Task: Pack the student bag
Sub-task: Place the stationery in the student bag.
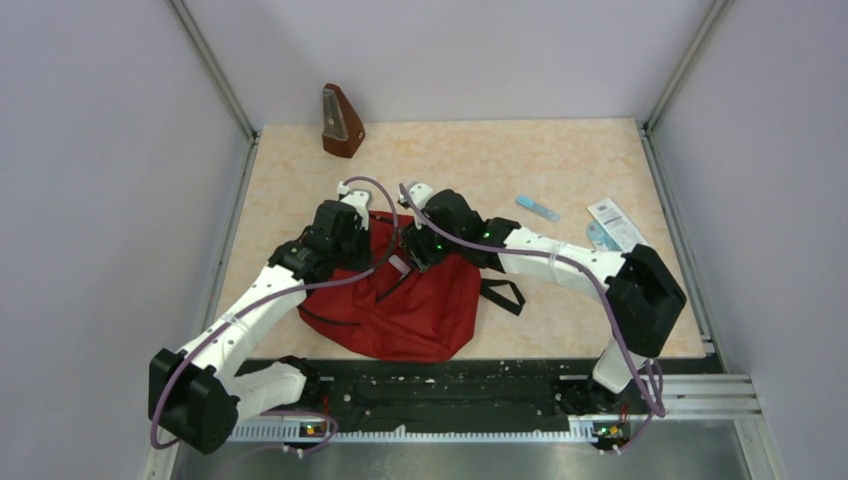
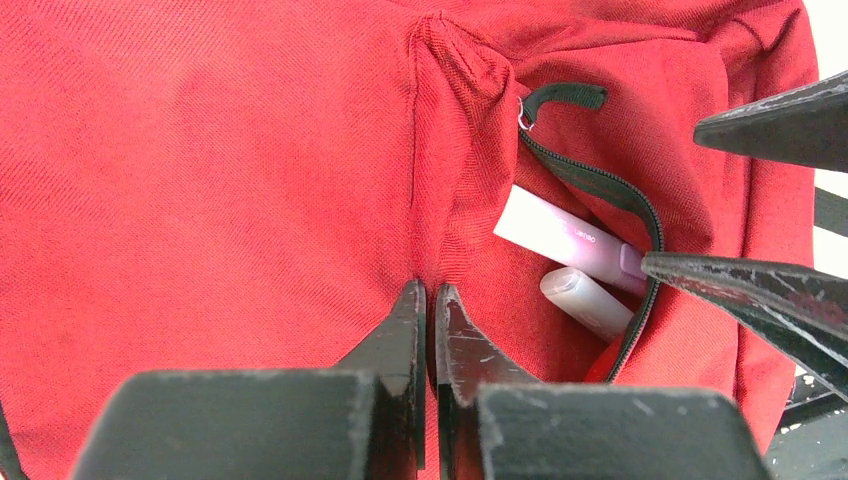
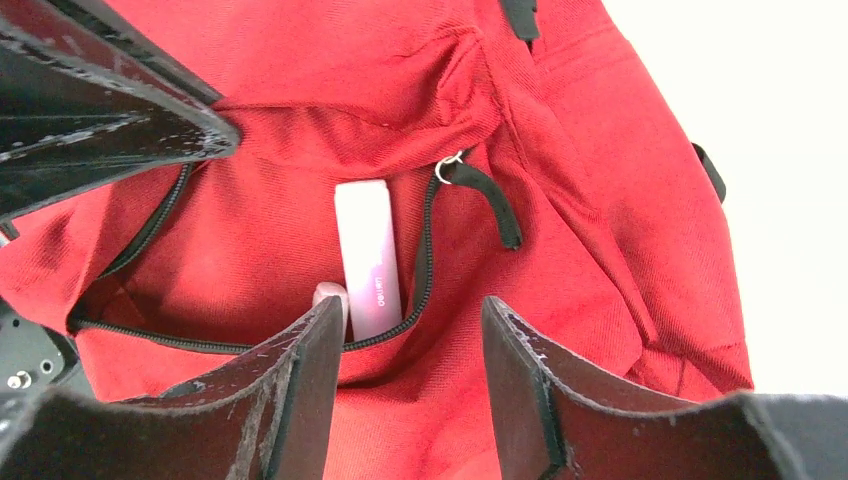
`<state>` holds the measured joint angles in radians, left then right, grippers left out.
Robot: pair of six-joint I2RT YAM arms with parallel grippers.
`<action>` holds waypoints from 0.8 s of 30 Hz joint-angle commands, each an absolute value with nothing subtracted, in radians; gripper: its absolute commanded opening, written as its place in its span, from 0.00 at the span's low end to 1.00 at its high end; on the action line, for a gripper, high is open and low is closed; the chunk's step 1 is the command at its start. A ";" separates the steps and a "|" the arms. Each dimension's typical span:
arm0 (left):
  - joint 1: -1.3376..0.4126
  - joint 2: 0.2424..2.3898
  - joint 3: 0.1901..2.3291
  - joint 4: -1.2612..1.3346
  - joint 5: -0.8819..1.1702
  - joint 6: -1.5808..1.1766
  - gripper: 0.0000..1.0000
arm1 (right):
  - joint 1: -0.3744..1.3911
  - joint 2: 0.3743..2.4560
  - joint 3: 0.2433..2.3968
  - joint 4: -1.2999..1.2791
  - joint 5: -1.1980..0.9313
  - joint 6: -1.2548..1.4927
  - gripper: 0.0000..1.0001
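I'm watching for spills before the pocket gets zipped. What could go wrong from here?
1. The left gripper pinches fabric of the student bag beside its pocket; if it slips, the opening may sag shut.
2. The pink tube lies with one end at the open zipper and could slide out.
3. The open right gripper hangs close over that zipper and might snag it.

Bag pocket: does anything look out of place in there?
Nothing damaged. The pink tube lies in the open pocket of the bag, one end against the zipper; it may snag on closing.
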<state>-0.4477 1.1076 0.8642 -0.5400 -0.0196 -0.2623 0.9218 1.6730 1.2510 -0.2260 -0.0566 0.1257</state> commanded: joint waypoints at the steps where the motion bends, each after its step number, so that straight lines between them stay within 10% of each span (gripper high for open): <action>1: -0.446 1.092 0.894 -0.494 -0.034 -0.253 0.00 | 0.937 1.696 1.303 -0.258 0.010 0.199 0.50; 13: -0.446 1.091 0.896 -0.496 -0.035 -0.253 0.00 | 0.937 1.782 1.368 -0.272 -0.105 0.251 0.35; 18: -0.445 1.088 0.894 -0.495 -0.034 -0.253 0.00 | 0.937 1.766 1.398 -0.300 -0.098 0.241 0.00; 24: -0.445 1.088 0.894 -0.496 -0.035 -0.253 0.00 | 0.938 1.697 1.402 -0.289 -0.093 0.242 0.00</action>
<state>-0.4477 1.1076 0.8642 -0.5392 -0.0196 -0.2619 0.9222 1.7756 1.3567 -0.3050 -0.0910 0.2379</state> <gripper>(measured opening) 0.023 0.003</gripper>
